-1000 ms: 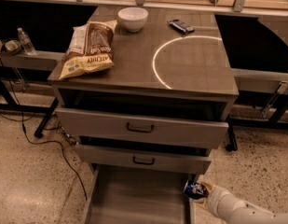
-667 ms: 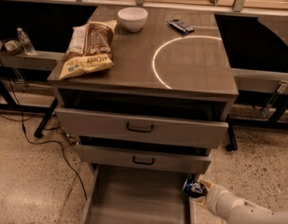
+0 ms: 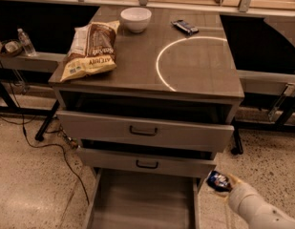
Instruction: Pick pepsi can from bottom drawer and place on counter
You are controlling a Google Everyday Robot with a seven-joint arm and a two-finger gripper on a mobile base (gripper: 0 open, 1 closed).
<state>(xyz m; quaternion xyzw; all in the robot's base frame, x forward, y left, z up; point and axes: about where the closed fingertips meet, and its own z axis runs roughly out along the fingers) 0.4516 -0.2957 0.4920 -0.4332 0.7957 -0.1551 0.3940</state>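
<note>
The pepsi can [image 3: 216, 180], dark blue with white and red marks, is in the air just right of the open bottom drawer [image 3: 142, 199], level with its upper right corner. My gripper [image 3: 222, 182] is at the end of the white arm that comes in from the lower right, and it is shut on the can. The drawer's flat grey floor shows bare. The counter [image 3: 137, 66] with its thin white circle lies above, well clear of the can.
On the counter lie a chip bag [image 3: 89, 49] at the left, a white bowl [image 3: 135, 19] at the back and a dark wrapped bar [image 3: 185, 26] at the back right. The two upper drawers stand partly open. Cables [image 3: 56, 147] run over the floor at the left.
The can and my gripper have moved up and to the right, from over the drawer's right edge to outside it.
</note>
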